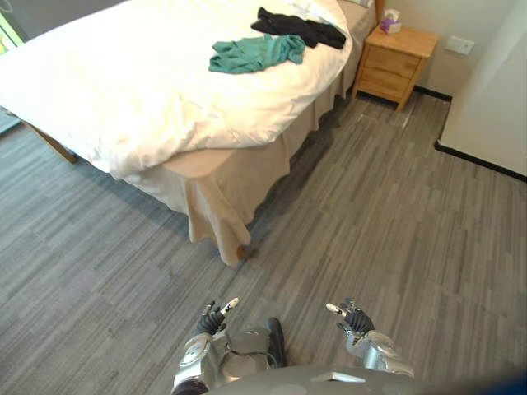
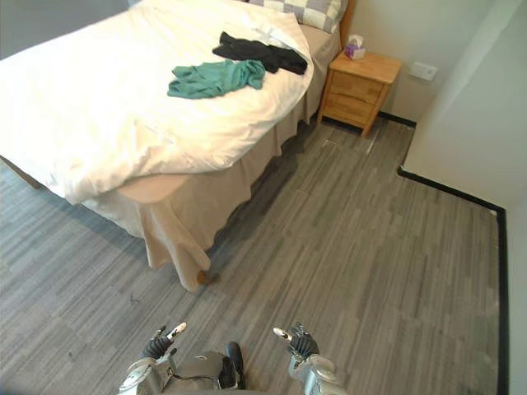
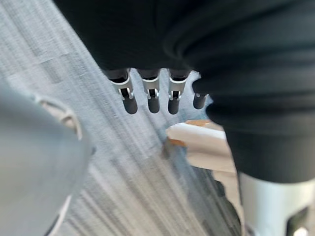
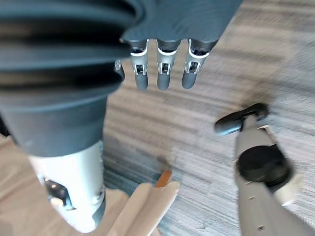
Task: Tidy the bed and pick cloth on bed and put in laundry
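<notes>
We saw a green cloth [image 1: 257, 53] lying crumpled on the white duvet [image 1: 123, 90] of the bed [image 1: 216, 194], towards its far side, and a black cloth [image 1: 298, 29] just beyond it, the two touching or very nearly so. Neither was in our hands. Our left hand [image 1: 216, 318] and right hand [image 1: 354, 318] hung low over the grey plank floor [image 1: 395, 222], well apart from the bed and from each other. In the left wrist view the fingers [image 3: 151, 98] pointed out straight and relaxed, holding nothing; in the right wrist view the fingers [image 4: 163, 73] were likewise extended and empty. A beige bed skirt [image 1: 214, 206] draped down at the near corner of the bed. A checked pillow [image 2: 309, 10] lay at the head. Beside the head of the bed stood a wooden nightstand [image 1: 397, 62] with a tissue box [image 1: 390, 20] on top, and a wall socket [image 1: 459, 45] sat on the wall just past it.
</notes>
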{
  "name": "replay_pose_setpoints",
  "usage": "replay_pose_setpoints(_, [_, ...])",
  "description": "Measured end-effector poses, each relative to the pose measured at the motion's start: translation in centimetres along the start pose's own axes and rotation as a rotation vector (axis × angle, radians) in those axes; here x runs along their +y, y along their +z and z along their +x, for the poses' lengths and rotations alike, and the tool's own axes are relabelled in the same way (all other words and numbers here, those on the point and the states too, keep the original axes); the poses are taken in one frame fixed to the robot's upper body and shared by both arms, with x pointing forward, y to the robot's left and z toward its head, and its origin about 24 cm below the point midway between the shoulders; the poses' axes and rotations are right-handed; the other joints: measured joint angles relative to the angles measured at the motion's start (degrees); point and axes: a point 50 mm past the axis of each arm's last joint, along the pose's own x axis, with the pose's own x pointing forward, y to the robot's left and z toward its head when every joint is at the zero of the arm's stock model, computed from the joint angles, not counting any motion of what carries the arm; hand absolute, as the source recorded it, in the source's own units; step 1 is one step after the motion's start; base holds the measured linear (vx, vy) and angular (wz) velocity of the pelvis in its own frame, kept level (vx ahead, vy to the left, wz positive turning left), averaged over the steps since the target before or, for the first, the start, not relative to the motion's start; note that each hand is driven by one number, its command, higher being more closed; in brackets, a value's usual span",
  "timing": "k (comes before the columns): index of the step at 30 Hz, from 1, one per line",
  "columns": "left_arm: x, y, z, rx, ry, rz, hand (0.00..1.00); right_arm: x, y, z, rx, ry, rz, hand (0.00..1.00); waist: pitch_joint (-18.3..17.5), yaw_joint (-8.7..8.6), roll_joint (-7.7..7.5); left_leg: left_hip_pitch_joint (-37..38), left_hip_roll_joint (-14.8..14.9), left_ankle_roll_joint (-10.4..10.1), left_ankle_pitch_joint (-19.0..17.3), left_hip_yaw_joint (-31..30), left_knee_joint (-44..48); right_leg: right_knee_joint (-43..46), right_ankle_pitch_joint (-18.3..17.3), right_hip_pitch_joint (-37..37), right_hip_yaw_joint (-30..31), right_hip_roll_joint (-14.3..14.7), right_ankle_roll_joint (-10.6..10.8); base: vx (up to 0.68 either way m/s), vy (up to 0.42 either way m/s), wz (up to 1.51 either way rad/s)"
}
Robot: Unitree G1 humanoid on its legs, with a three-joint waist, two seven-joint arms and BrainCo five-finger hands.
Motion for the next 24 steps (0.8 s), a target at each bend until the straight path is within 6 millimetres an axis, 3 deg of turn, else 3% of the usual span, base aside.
replay_pose_setpoints(1, [0.2,-0.7,0.0,0.046,-0.007,0.055,0.00,-0.7,-0.7,-0.1,0.035,-0.036,0.018,0.00,-1.09,-0.21,-0.11,2.36,-1.59,-0.05,-0.87,-0.78,-1.89,11.64,3.55,-4.89,0.23,-1.93,3.09,0.28,0.078,0.21])
replay_pose_setpoints(2, [0.4,-0.9,0.0,0.058,-0.007,0.076,0.00,-1.0,-0.9,-0.1,0.044,-0.047,0.018,0.00,-1.13,-0.46,-0.17,3.63,-2.19,-0.12,-1.07,-1.32,-2.76,17.38,5.64,-7.37,0.75,-2.66,3.60,0.32,0.083,0.18])
replay_pose_setpoints(3, [0.5,-0.9,0.1,0.072,-0.008,0.099,0.00,-1.3,-1.1,-0.2,0.058,-0.062,0.016,0.00,-0.96,-0.80,-0.32,5.82,-2.95,-0.21,-1.16,-1.93,-4.15,27.18,5.36,-11.60,0.88,-3.82,3.45,0.27,0.061,0.20])
replay_pose_setpoints(4, [0.9,-1.4,-0.1,0.098,-0.002,0.111,0.00,-1.8,-1.0,-0.3,0.057,-0.082,0.011,0.00,-0.93,-1.87,-0.24,8.72,-3.52,-0.44,-1.20,-2.85,-6.15,37.12,2.74,-16.84,-0.73,-4.79,1.39,0.34,0.074,0.14])
replay_pose_setpoints(6, [0.9,-1.7,-0.2,0.114,-0.003,0.113,0.00,-2.6,-0.3,-0.3,0.031,-0.100,-0.003,0.00,-0.46,-2.35,0.56,13.98,-3.46,-1.08,-1.53,-3.31,-9.09,42.93,-2.26,-23.08,-3.58,-5.24,0.06,0.29,0.040,0.11])
replay_pose_setpoints(9, [-0.1,-1.1,0.2,0.112,-0.038,0.138,0.00,-3.2,0.4,-0.5,-0.010,-0.110,0.009,0.00,0.10,-4.32,0.50,19.91,-1.32,-3.55,-3.15,-6.62,-10.32,35.91,-9.27,-30.08,-10.73,-5.05,0.60,0.26,-0.069,0.54])
replay_pose_setpoints(11, [-0.9,-0.7,0.4,0.106,-0.054,0.132,0.00,-3.3,0.4,-0.6,-0.025,-0.107,0.013,0.00,0.14,-4.44,0.49,21.42,1.33,-5.31,-4.21,-9.22,-9.55,24.28,-9.55,-31.48,-12.73,-3.65,0.83,0.39,-0.259,0.75])
replay_pose_setpoints(13, [-1.6,-0.6,0.5,0.106,-0.067,0.119,0.00,-3.2,0.4,-0.7,-0.049,-0.090,0.026,0.00,0.32,-4.57,0.18,21.94,3.73,-7.47,-5.49,-12.46,-8.53,10.18,-6.28,-31.92,-10.95,-2.50,1.31,0.43,-0.346,0.90])
replay_pose_setpoints(14, [-1.8,-0.7,0.4,0.106,-0.065,0.099,0.00,-3.0,0.3,-0.7,-0.050,-0.075,0.023,0.00,0.66,-4.55,-0.45,22.14,4.61,-9.30,-6.59,-13.56,-7.51,3.25,-2.09,-31.33,-8.30,-2.27,1.14,0.42,-0.399,0.78])
replay_pose_setpoints(16, [-1.1,0.0,0.6,0.082,-0.034,0.063,0.00,-1.5,-0.1,-0.5,-0.039,-0.011,-0.020,0.00,1.64,-4.62,-3.19,23.07,5.55,-12.02,-9.64,-13.54,-5.17,-4.32,7.35,-28.20,-4.69,-2.64,2.49,0.37,-0.403,0.57])
replay_pose_setpoints(17, [-1.5,-0.2,0.6,0.089,-0.029,0.039,0.00,-1.8,0.8,-0.3,-0.058,-0.007,-0.051,0.00,2.64,-4.58,-0.63,23.71,7.85,-12.61,-10.34,-13.27,-4.39,-2.26,7.06,-27.67,-5.82,-0.78,0.88,0.27,-0.351,0.52])
replay_pose_setpoints(19, [-3.0,-0.6,0.4,0.093,-0.054,0.005,0.00,-1.6,1.6,-0.1,-0.068,0.024,-0.124,0.00,2.76,-4.99,1.59,24.00,11.69,-14.82,-8.62,-10.36,-5.16,3.63,-0.10,-28.53,-6.46,1.27,-0.34,0.33,-0.407,0.49])
replay_pose_setpoints(22, [-2.8,-0.7,0.3,0.085,-0.029,-0.063,0.00,-0.2,1.3,0.1,-0.048,0.085,-0.177,0.00,2.20,-4.42,0.84,23.84,13.13,-15.35,-3.30,-10.56,-7.12,9.02,-6.46,-29.75,-9.07,0.89,-1.59,0.22,-0.367,0.44])
replay_pose_setpoints(24, [-1.6,-0.8,0.1,0.067,0.020,-0.151,0.00,0.7,0.9,0.2,-0.031,0.118,-0.222,0.00,1.54,-4.51,0.50,22.47,14.10,-14.55,0.52,-10.74,-6.89,7.76,-7.79,-28.56,-11.33,1.22,-2.23,0.16,-0.364,0.49])
